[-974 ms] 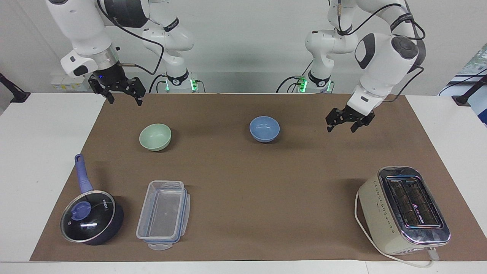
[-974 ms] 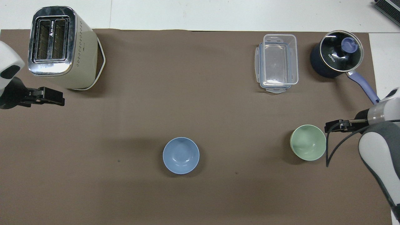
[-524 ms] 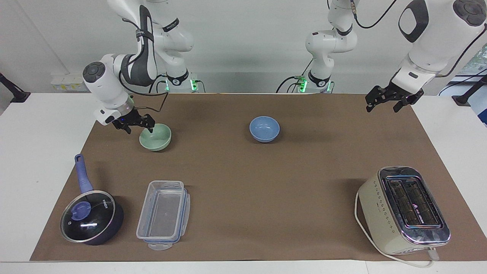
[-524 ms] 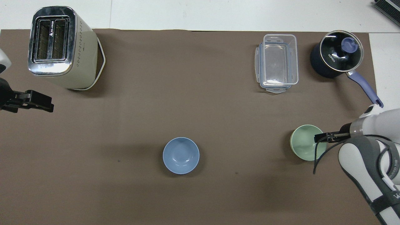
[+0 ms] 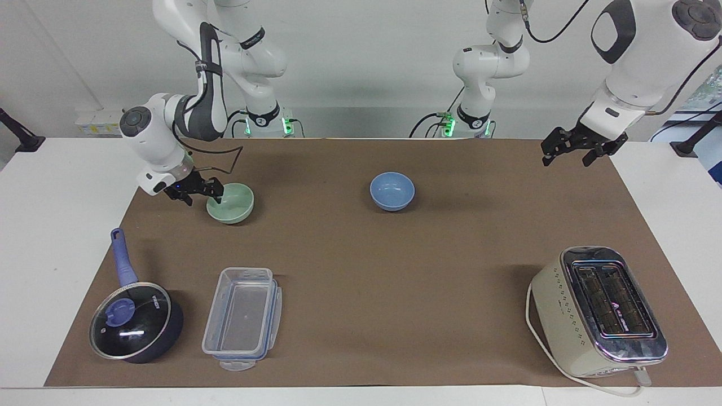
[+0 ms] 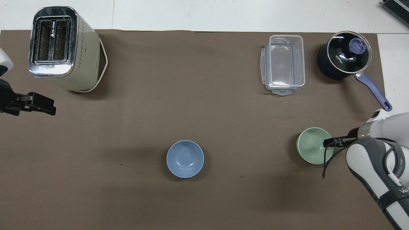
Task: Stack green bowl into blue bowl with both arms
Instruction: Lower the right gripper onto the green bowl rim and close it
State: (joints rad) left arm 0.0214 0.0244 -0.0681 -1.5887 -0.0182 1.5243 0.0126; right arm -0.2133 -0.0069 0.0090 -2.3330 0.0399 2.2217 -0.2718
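Right claw lowered — green bowl upright.

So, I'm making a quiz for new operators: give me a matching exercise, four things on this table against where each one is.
Things:
1. green bowl
2. blue bowl
3. toaster
4. lidded saucepan

Places:
A. beside the clear plastic container
B. far from the robots, at the left arm's end
C. at the right tool
D. mid-table, alone

Pairs: 1-C, 2-D, 3-B, 4-A
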